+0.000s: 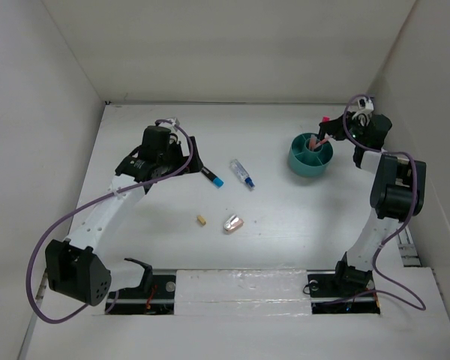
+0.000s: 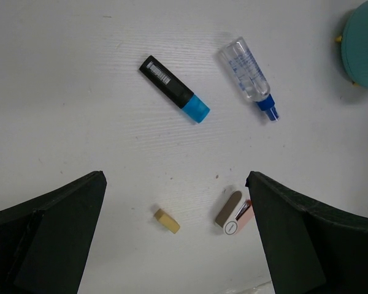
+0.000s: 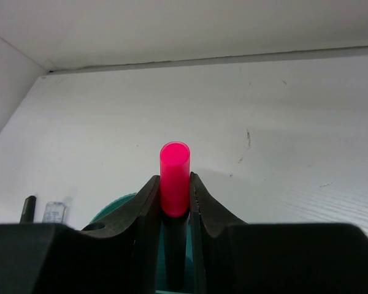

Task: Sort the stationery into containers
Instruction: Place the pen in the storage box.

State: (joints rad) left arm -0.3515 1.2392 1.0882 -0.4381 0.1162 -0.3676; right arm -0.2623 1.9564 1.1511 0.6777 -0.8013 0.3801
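Right claw (image 3: 173,181) grips pink marker (image 3: 175,166); blue marker (image 2: 173,89) unreadable.

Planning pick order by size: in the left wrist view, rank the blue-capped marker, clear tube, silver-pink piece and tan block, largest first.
1. Clear tube and blue-capped marker: too alike to rank.
2. Silver-pink piece.
3. Tan block.

top: we look down from above and behind on the whole table (image 1: 285,240) | left wrist: we sit nearer, facing straight down, sharing blue-capped marker (image 2: 175,89) and tube (image 2: 248,76) | right wrist: we sit close and low, facing the back wall (image 3: 172,30), sharing bowl (image 3: 116,207)
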